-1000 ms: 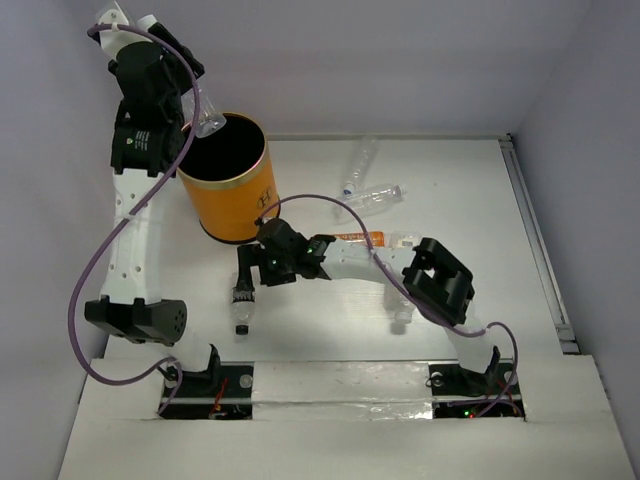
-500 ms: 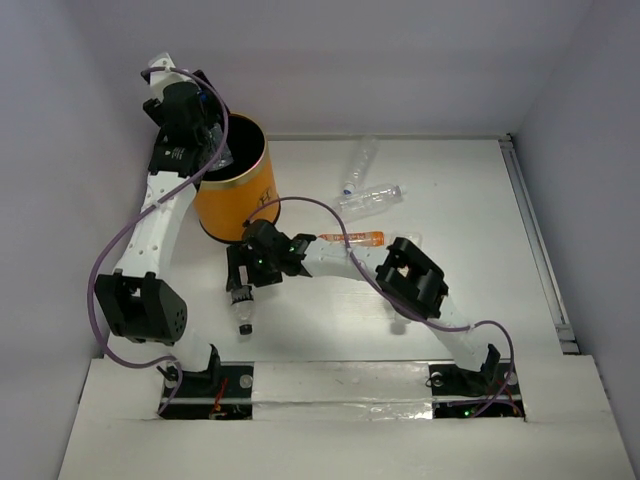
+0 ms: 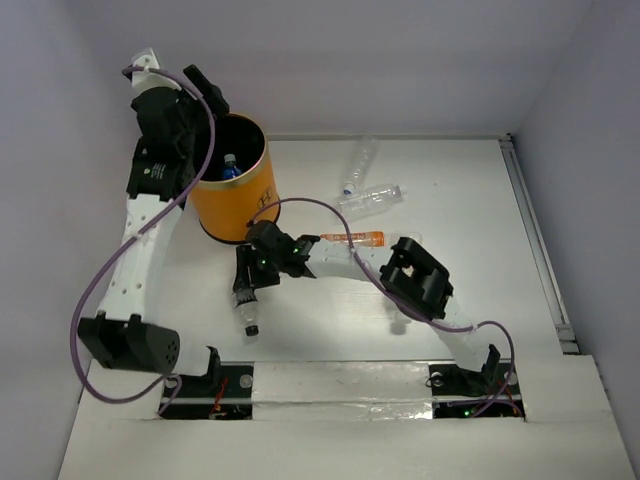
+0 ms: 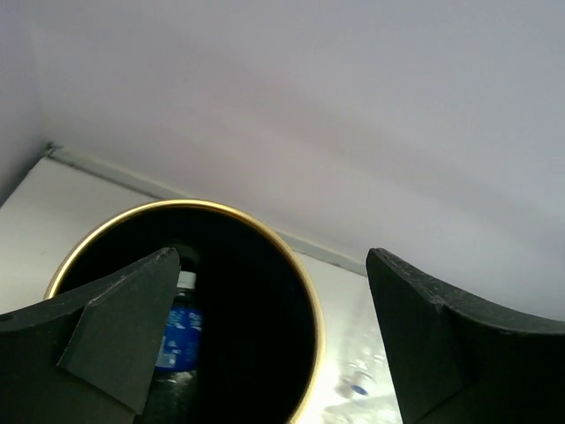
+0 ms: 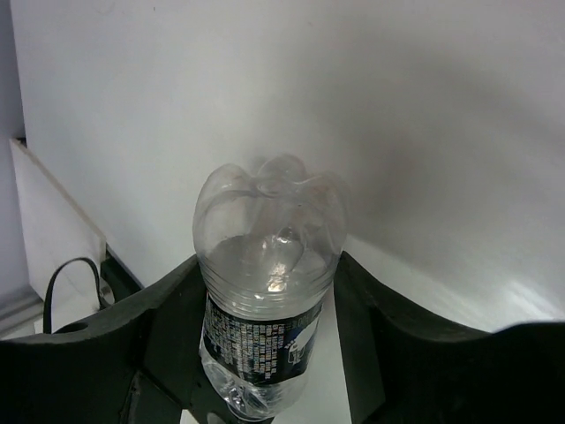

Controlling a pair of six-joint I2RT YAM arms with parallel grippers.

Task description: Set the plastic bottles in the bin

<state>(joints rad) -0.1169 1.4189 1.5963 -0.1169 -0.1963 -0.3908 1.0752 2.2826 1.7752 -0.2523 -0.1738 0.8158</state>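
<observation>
One bottle (image 3: 229,167) sits in the bin (image 3: 243,216); right hand (image 5: 267,291) grips second bottle (image 5: 265,221).

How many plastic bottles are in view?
6: blue-labelled bottle in the bin, black-labelled bottle in the right gripper, orange bottle and three clear bottles on the table. The right arm may hide more.

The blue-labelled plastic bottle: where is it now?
In the top view, the blue-labelled plastic bottle is inside the orange cylindrical bin at the table's far-left corner; the left wrist view shows it there too.
</observation>
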